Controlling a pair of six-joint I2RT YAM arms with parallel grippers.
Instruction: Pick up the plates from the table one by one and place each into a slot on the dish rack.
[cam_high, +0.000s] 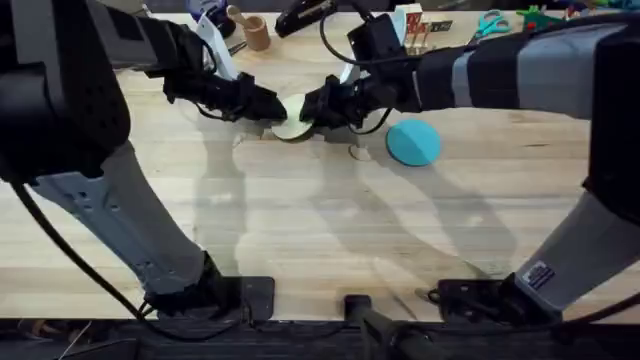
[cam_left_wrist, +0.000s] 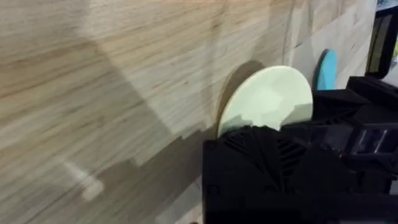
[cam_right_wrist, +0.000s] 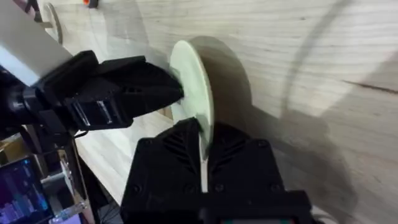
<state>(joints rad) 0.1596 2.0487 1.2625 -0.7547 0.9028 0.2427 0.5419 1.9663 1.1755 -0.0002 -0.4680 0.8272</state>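
Cream plate (cam_high: 291, 119) pinched at a tilt above the table (cam_high: 300, 230) between right gripper (cam_high: 318, 108) and left gripper (cam_high: 268, 108), both clamped on its rim; risk of dropping if released out of step.

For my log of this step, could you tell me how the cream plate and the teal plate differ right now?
The cream plate is held face up at a tilt between both grippers, the right gripper clamping its rim; the teal plate rests on the table, untouched. Colour differs: pale cream versus teal-blue. Both are round and look similar in size.

Tan cup (cam_high: 257, 33), green scissors (cam_high: 490, 24)
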